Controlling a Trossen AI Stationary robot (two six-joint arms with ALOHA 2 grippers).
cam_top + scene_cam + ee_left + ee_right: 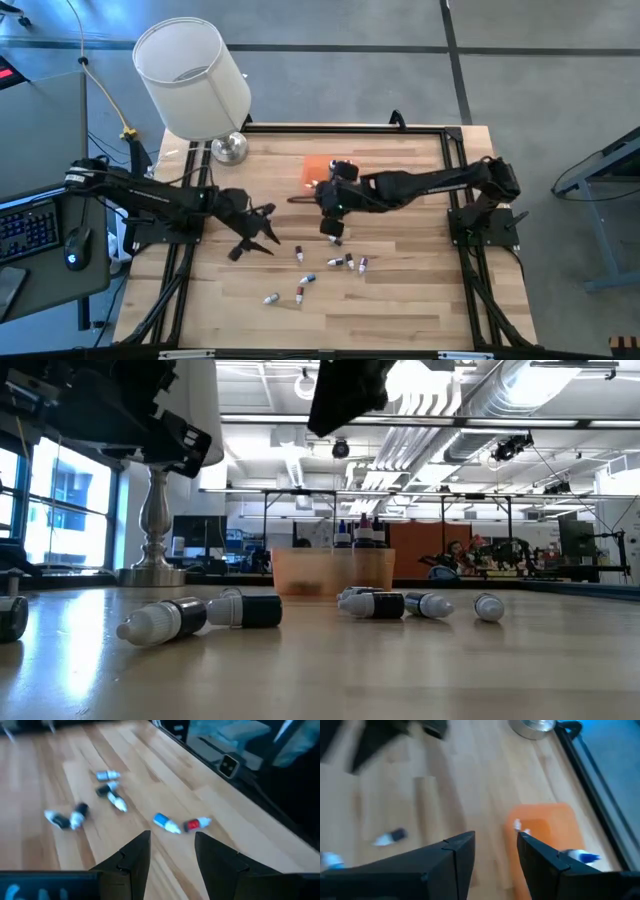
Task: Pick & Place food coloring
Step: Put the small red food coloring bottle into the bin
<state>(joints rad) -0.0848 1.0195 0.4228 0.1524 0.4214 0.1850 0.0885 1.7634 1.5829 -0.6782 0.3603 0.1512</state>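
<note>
Several tiny food coloring bottles lie on their sides on the wooden table in the high view, among them one at the left [298, 255], a pair lower down [304, 287] and a row [350, 263]. They also show in the left wrist view [167, 823] and the low view [380, 603]. More bottles [356, 535] stand in the orange tray [318, 168]. My left gripper [262, 230] is open and empty, above the table just left of the loose bottles [172, 837]. My right gripper [332, 226] is open and empty, held between the tray and the bottles [495, 840].
A table lamp with a white shade [192, 78] and a metal base [229, 148] stands at the far left corner. A black frame [440, 130] runs along the table's edges. Bare wood lies near the front edge [380, 320].
</note>
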